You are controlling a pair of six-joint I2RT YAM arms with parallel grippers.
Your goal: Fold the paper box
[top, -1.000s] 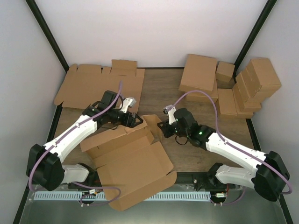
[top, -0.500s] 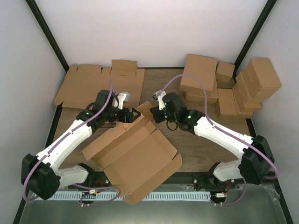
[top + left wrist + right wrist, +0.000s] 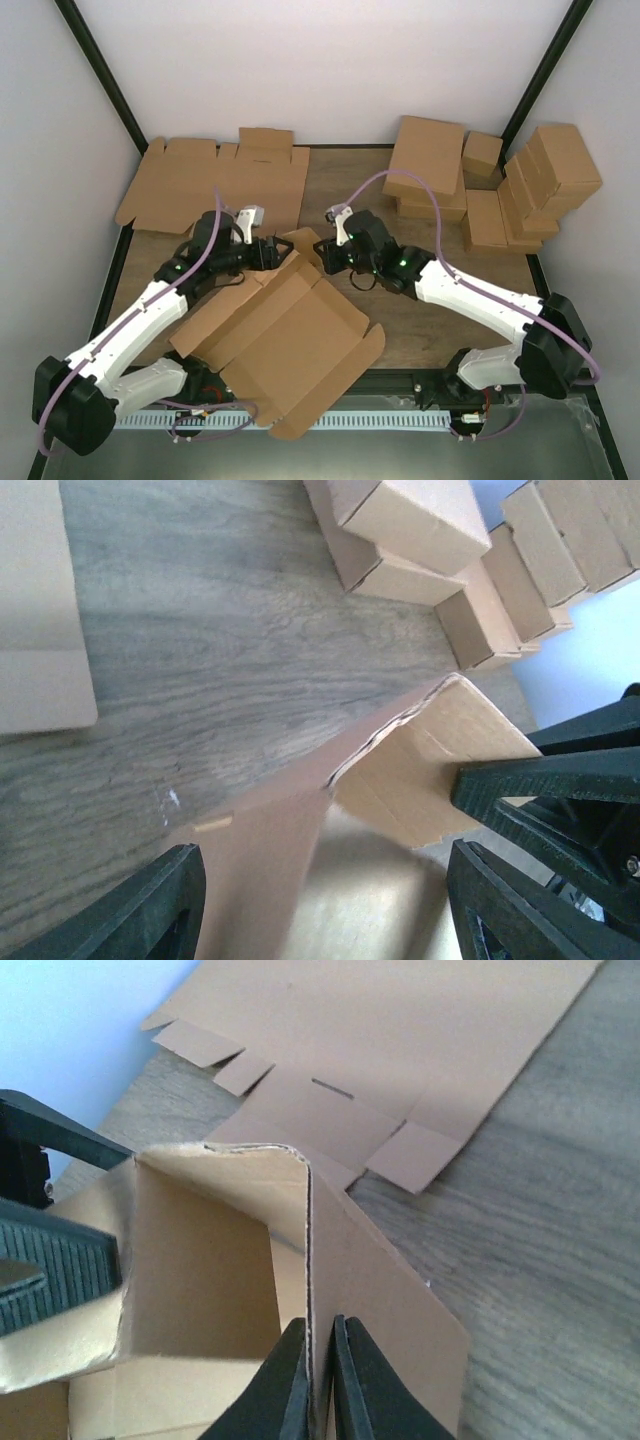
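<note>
Top view, paper box [image 3: 285,340]: lying half-opened at the desk's [image 3: 350,190] near edge, between the arms.
Top view, left hand [image 3: 272,250], right hand [image 3: 325,258]: meeting at the box's raised far corner; fingers too small to be making out.
Top view, rear: flat blanks [image 3: 215,185] and closed boxes [image 3: 500,190] lying stacked.
Left wrist view, left hand: fingers standing wide, straddling the raised flap, running off the frame's lower edge.
Right wrist view, right hand: pinching the upright wall's edge; box's lower part cut off.
</note>
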